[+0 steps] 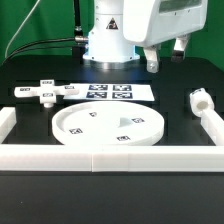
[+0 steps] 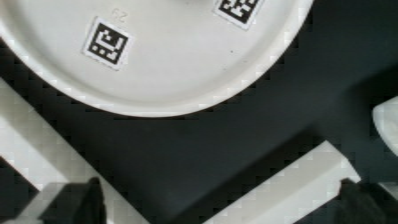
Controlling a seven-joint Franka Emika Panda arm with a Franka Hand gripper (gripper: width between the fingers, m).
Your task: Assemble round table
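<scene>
The large white round disc (image 1: pixel 107 128) lies flat on the black table in front of the marker board; in the wrist view its tagged face (image 2: pixel 160 50) fills much of the picture. The flat cross-shaped foot piece (image 1: pixel 45 93) lies at the exterior view's left. The short post (image 1: pixel 199 101) lies on its side at the exterior view's right, and only a sliver of it shows at the wrist view's edge (image 2: pixel 388 125). My gripper (image 1: pixel 166 55) hangs high above the table, to the right of the disc. Its jaws are wide apart with nothing between them (image 2: pixel 217 207).
The marker board (image 1: pixel 110 92) lies behind the disc. White border rails run along the front (image 1: pixel 110 156), the left (image 1: pixel 8 125) and the right (image 1: pixel 212 128); one shows as a diagonal band in the wrist view (image 2: pixel 267 190). The robot base (image 1: pixel 108 45) stands at the back.
</scene>
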